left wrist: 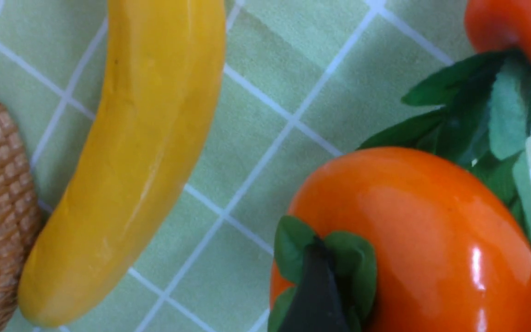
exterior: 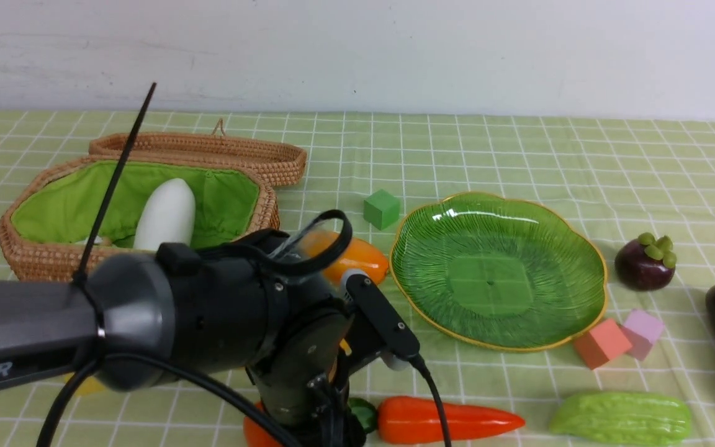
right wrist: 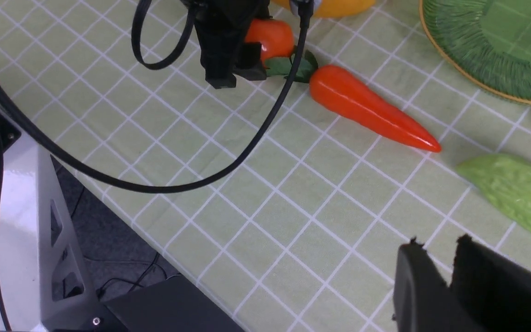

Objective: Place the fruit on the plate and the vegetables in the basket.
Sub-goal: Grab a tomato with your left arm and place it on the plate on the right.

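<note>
Straddling persimmon (left wrist: 422,240) with left gripper (right wrist: 237,74) fingers; gripping or merely around it, cannot tell. Nearly closed and empty at right gripper (right wrist: 452,251), above cloth (right wrist: 293,221) near carrot (right wrist: 367,108).

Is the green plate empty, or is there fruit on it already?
Empty. The plate shows only bare ribbed glass; the mango and mangosteen lie beside it, not on it.
</note>
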`<control>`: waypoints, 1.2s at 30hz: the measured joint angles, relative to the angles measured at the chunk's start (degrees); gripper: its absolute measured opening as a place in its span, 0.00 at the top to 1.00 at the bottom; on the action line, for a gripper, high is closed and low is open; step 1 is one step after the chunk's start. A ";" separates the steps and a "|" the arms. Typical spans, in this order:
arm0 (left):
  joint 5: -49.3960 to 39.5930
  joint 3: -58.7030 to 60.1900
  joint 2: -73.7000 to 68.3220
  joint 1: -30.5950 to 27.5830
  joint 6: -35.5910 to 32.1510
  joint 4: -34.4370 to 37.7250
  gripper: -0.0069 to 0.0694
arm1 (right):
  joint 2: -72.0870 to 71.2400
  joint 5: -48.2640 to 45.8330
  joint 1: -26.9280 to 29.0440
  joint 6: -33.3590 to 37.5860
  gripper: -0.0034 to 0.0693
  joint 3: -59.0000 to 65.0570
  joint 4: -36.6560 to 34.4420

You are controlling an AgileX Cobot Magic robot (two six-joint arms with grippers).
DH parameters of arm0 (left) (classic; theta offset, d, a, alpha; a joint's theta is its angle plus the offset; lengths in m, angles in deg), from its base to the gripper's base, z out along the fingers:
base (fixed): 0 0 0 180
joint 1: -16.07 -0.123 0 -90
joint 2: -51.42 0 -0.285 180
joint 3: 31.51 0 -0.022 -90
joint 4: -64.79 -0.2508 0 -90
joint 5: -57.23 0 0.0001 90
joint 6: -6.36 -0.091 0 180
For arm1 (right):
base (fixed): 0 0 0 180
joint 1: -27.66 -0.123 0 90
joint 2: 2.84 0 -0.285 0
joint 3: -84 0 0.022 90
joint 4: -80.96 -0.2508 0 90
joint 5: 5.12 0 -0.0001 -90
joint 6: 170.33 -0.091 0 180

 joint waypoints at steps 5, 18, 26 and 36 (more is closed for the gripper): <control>2.14 0.00 0.00 0.00 -0.12 -0.70 0.09 | 0.00 0.00 0.00 1.03 0.78 0.00 -0.93; -2.79 0.99 2.36 0.00 0.74 -1.19 0.04 | 0.00 0.00 0.00 2.46 0.78 0.00 -1.05; -3.03 2.11 5.77 0.00 2.31 -1.19 0.06 | 0.00 0.00 0.00 3.66 0.77 0.00 -1.05; -3.14 7.11 9.06 0.00 1.49 -0.59 0.08 | 0.00 0.00 0.00 4.95 0.77 0.00 -1.05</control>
